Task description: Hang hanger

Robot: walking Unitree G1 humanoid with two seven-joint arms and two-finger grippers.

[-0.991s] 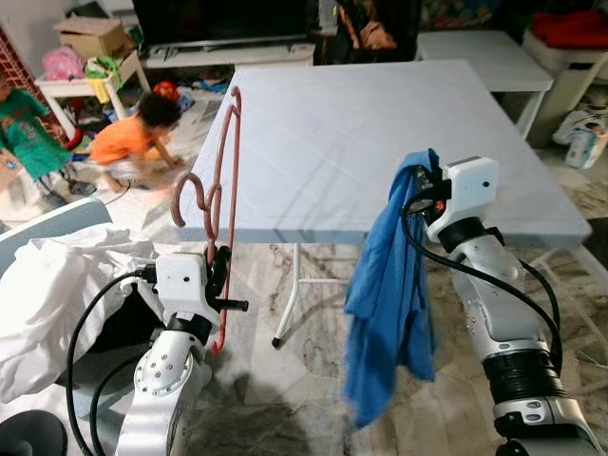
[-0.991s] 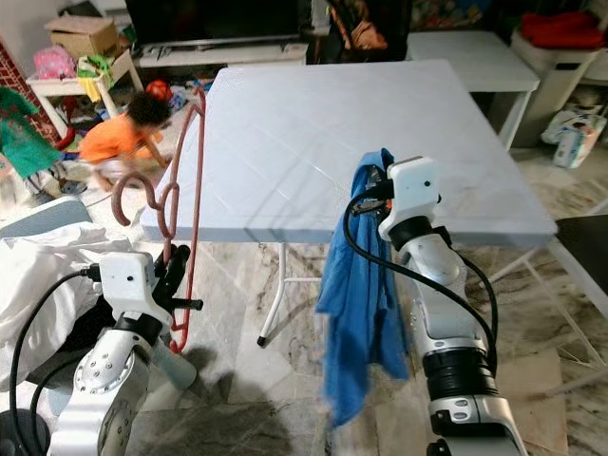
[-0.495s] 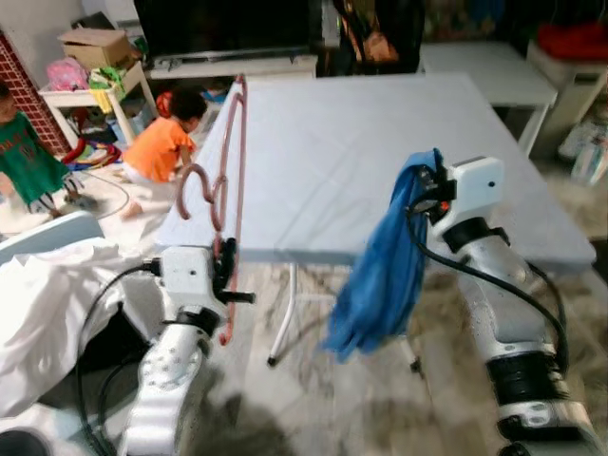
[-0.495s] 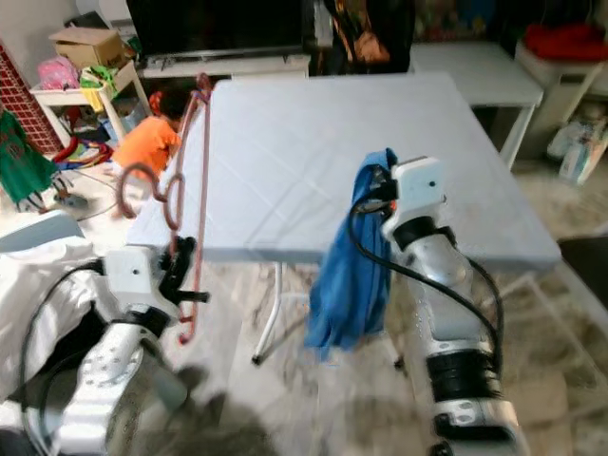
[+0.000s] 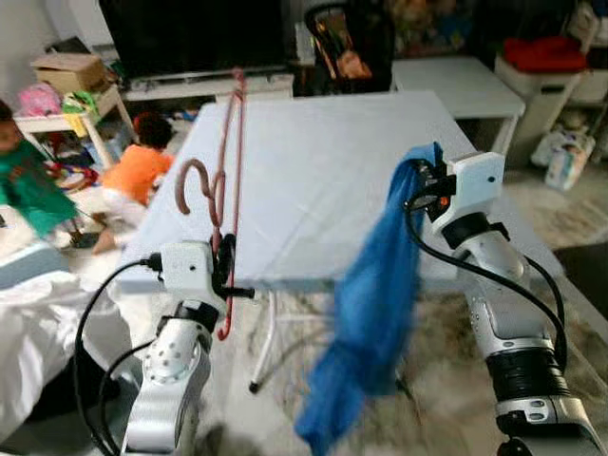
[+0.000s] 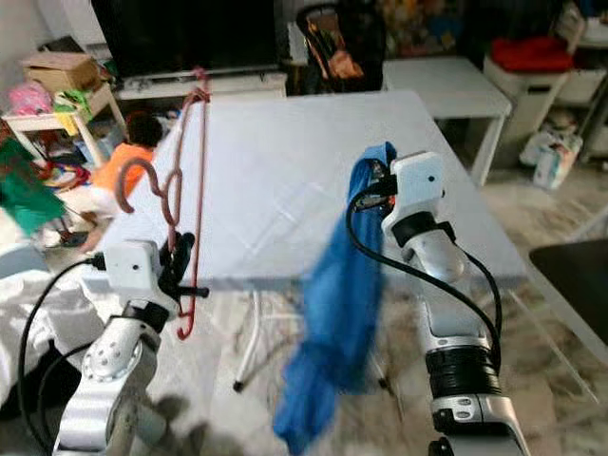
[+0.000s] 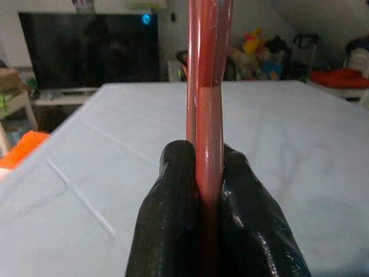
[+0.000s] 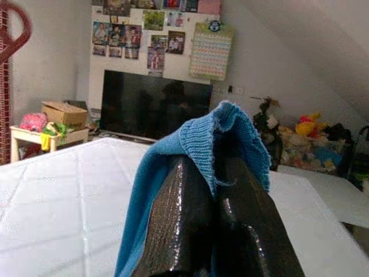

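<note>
Left eye view: robot stands at the near edge of the table [image 5: 380, 161], both arms raised, each holding one item.
L gripper [image 5: 225, 271]: fingers clamped tight on the hanger [image 5: 231, 180]; left wrist view shows both black pads pressed flat to the pink rods, no gap.
Hanger: upright, near the table's left near corner, hook curling out beyond the table edge, top reaching up toward the table's far left corner.
R gripper [image 6: 378, 180]: pinched closed on the top hem of the cloth [image 5: 366, 323]; right wrist view shows blue knit folded over the fingertips.
Cloth: hangs off the table's near edge, its lower half slanting down-left beneath the table and blurred.
Change vs 1 s ago: cloth hung straight down then; now it trails toward the hanger side. Whole scene has shifted too, w/ more of the room beyond the table in frame, so the camera moved. Both grips unchanged.
Meaning: prob. robot is turning or stepping w/ both items in hand; cloth swing reads as carry motion, not a release. Hanger not yet hung; no rail seen near the table.
Bystanders: two children [image 5: 133, 171] on the floor left of the table; worth a wide berth.
</note>
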